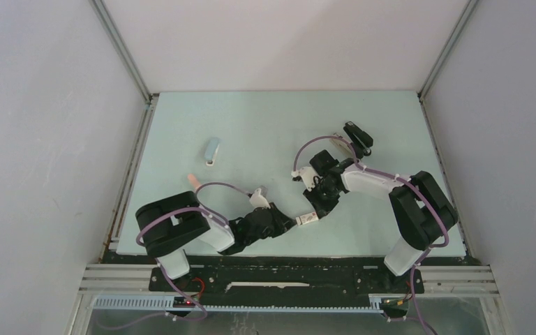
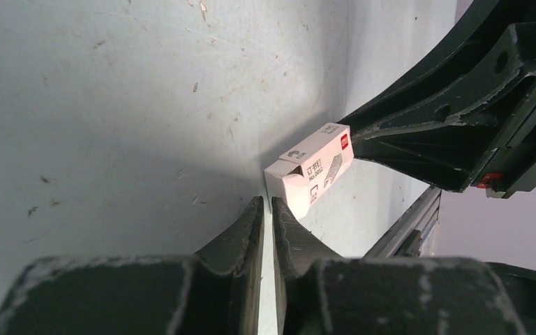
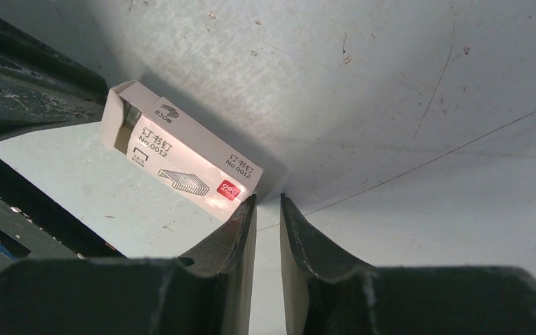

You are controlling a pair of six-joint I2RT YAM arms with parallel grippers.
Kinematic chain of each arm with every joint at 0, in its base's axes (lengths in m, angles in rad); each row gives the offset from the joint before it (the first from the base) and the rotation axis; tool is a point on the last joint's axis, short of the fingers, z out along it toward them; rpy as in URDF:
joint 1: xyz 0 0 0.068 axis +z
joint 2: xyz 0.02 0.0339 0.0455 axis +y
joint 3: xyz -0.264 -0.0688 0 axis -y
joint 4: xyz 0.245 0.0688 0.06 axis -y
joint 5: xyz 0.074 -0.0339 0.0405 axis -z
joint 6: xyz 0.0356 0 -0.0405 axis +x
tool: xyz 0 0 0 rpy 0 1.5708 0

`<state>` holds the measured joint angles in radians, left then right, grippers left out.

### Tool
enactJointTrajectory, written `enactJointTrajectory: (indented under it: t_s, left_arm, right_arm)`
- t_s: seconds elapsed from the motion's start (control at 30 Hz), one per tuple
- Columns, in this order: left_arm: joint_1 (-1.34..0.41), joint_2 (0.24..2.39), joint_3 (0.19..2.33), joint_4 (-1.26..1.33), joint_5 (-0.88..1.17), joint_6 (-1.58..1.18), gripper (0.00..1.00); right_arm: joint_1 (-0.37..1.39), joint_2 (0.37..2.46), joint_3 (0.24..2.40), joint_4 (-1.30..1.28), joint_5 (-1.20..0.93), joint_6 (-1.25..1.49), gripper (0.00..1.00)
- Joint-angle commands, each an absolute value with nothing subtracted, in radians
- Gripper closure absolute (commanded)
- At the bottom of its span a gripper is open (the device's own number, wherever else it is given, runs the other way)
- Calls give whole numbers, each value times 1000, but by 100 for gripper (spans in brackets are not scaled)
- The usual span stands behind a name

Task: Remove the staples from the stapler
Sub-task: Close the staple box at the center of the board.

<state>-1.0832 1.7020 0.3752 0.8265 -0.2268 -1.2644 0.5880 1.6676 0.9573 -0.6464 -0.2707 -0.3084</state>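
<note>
We have both end effectors at the small staple box (image 1: 309, 220) near the desk's (image 1: 265, 125) front edge: left end effector (image 2: 266, 209) and right end effector (image 3: 267, 206) narrow, gripping nothing. No loose staples show. The blue stapler (image 1: 212, 151) lies well apart; next we must reach it.

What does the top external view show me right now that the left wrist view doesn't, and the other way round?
Only the top external view shows the light blue stapler lying far left on the table, a small pink block nearer the left arm, a black object far right, and both arms whole.

Only the left wrist view shows the staple box up close: its printed label, red logo and open end flap, just beyond the nearly closed left fingers.

Both show that white box on the table between the two grippers, and neither shows any loose staples.
</note>
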Motion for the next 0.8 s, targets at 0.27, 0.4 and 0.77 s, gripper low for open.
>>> enactJointTrajectory:
  t_s: [0.27, 0.4, 0.77]
  left_arm:
    - [-1096, 1600, 370, 749, -299, -1220, 76]
    - [-1098, 1575, 355, 756, -308, -1216, 74]
    - [-1097, 1607, 371, 764, -296, -1217, 75]
  right_arm:
    - [612, 1697, 963, -642, -266, -306, 73]
    - [612, 1699, 963, -644, -265, -307, 73]
    - [612, 1698, 963, -643, -267, -307, 73]
